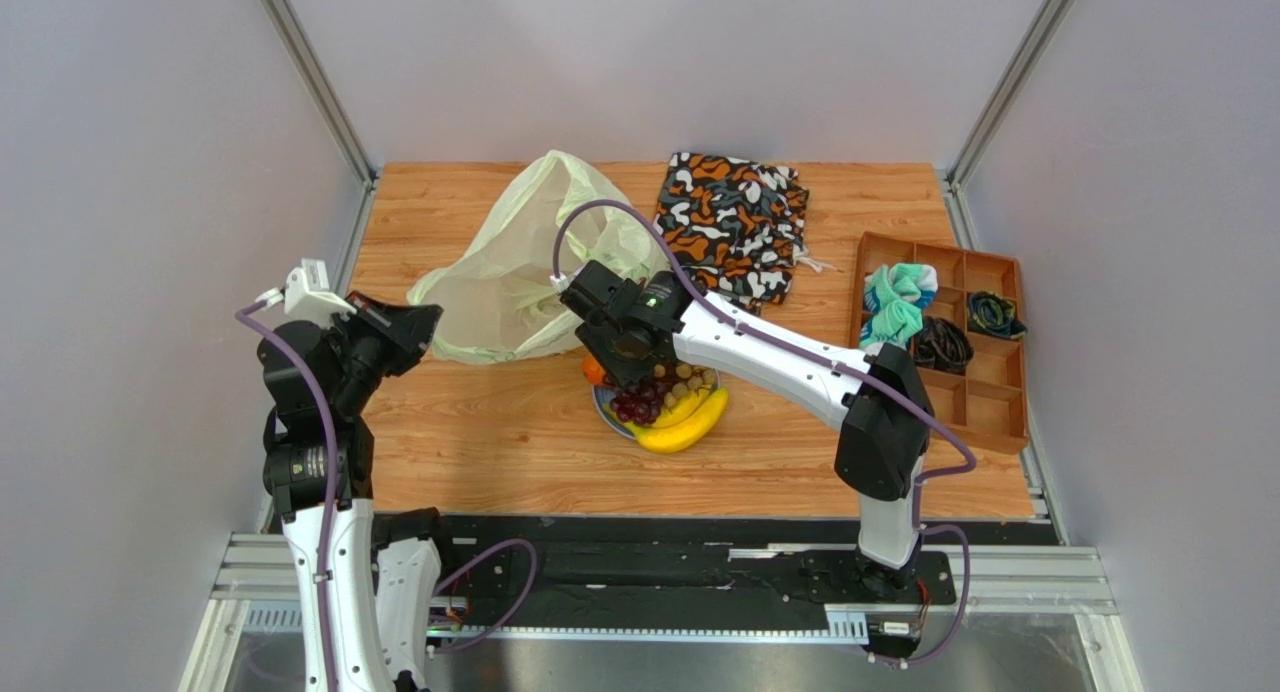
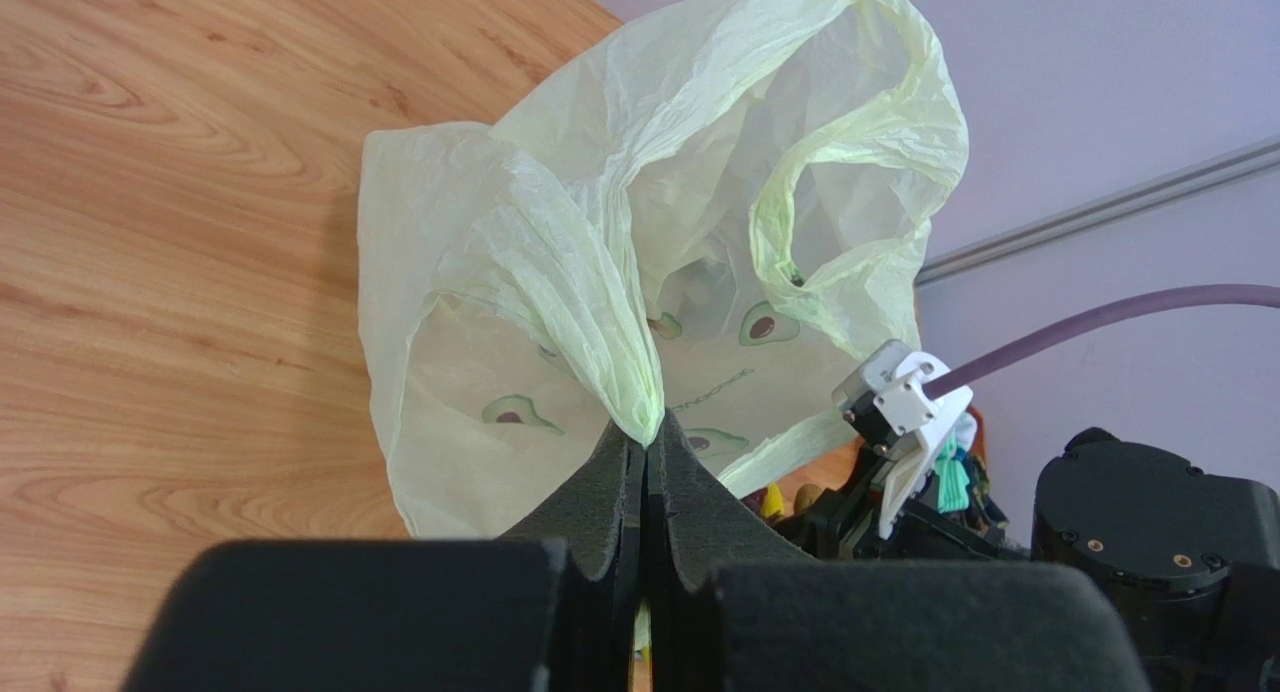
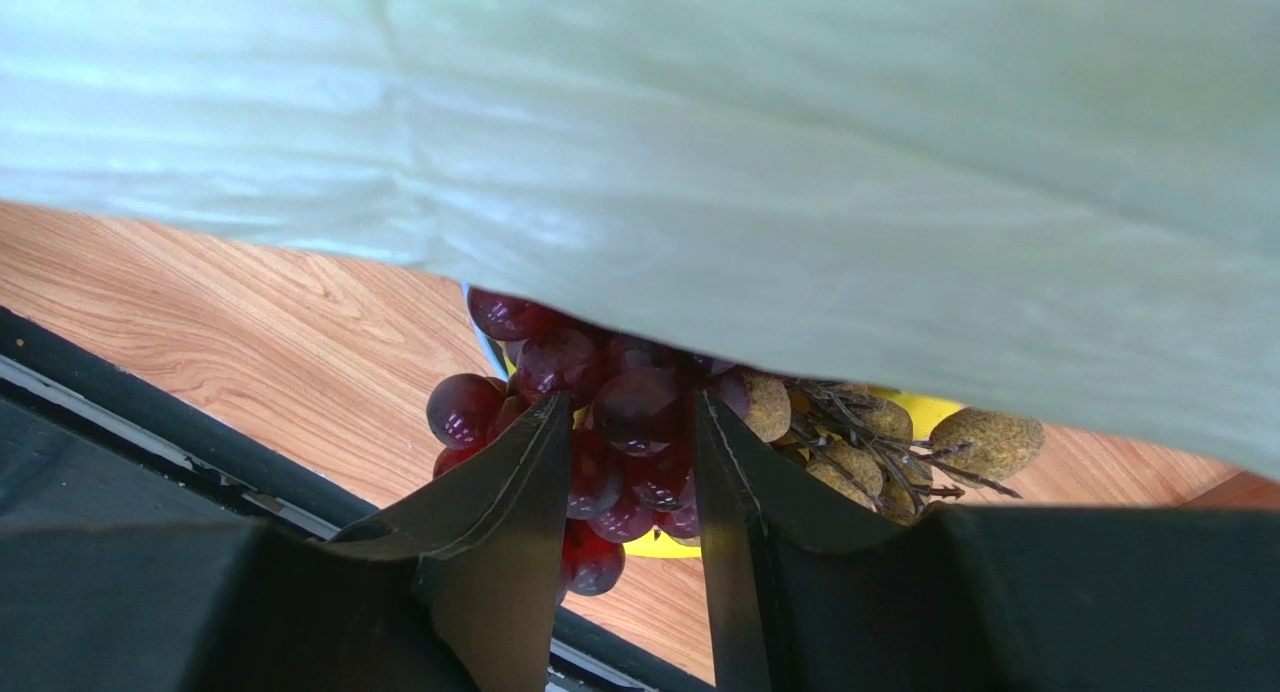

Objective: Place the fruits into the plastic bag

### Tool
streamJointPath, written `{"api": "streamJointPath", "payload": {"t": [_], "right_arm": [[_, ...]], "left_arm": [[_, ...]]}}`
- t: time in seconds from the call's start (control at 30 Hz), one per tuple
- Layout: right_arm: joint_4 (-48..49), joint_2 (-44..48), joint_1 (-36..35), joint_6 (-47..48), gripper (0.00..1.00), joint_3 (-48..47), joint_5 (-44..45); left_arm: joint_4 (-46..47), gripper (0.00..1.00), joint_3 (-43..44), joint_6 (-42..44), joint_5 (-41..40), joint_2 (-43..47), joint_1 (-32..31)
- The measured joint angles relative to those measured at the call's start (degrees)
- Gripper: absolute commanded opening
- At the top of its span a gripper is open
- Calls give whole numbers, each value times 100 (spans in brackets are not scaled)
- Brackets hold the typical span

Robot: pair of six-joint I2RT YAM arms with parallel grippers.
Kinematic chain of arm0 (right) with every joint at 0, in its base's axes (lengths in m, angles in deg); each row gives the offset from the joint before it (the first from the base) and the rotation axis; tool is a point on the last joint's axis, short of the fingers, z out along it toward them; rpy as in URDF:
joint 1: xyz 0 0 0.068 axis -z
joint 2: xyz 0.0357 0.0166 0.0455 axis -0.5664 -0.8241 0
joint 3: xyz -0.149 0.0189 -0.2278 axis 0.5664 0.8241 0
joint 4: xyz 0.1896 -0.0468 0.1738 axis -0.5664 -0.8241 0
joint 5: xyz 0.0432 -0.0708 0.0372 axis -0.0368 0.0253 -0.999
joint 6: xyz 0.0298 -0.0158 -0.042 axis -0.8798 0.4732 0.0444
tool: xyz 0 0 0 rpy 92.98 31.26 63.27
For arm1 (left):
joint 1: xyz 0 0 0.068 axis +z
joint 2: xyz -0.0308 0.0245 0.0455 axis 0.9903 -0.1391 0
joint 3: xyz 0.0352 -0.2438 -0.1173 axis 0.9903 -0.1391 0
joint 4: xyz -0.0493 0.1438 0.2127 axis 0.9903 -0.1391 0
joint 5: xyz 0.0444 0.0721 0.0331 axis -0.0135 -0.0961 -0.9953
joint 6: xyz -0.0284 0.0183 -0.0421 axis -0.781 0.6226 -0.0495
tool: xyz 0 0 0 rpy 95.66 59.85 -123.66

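Observation:
The pale yellow-green plastic bag lies on the wooden table at back centre. My left gripper is shut on a bunched edge of it, which shows pinched between the pads in the left wrist view; the bag stands open beyond. My right gripper is over the blue plate, its fingers closing around the dark purple grapes. Tan-brown longans sit beside them. Bananas and an orange lie on the plate. The bag fills the top of the right wrist view.
An orange-black-white patterned cloth bag lies behind the plate. A brown compartment tray with a teal cloth and dark items stands at the right edge. Grey walls close in the table on three sides.

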Motion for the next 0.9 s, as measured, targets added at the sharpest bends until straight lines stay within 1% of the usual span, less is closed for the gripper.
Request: {"api": "streamJointPath", "payload": {"t": [0.1, 0.17, 0.23, 0.27, 0.33, 0.37, 0.47, 0.67, 0.9], "right_arm": [[0, 0, -2, 20, 33, -4, 2], [-2, 0, -2, 24, 25, -9, 2], [-4, 0, 0, 44, 21, -13, 11], [-2, 0, 0, 50, 17, -15, 11], [-4, 0, 0, 61, 13, -17, 13], [-4, 0, 0, 66, 8, -17, 11], [-4, 0, 0, 74, 0, -17, 9], [15, 39, 0, 70, 0, -15, -7], [138, 544, -2, 13, 0, 48, -11]], "left_arm": [[-2, 0, -17, -2, 0, 2, 0], [-2, 0, -20, -4, 0, 2, 0], [-2, 0, -20, -4, 0, 2, 2], [-2, 0, -20, -4, 0, 4, 0], [-2, 0, -20, -4, 0, 4, 2], [-2, 0, -22, -7, 0, 4, 0], [-2, 0, -22, -7, 0, 4, 0], [-2, 0, -24, -7, 0, 4, 0], [-2, 0, -33, -7, 0, 4, 0]]}}
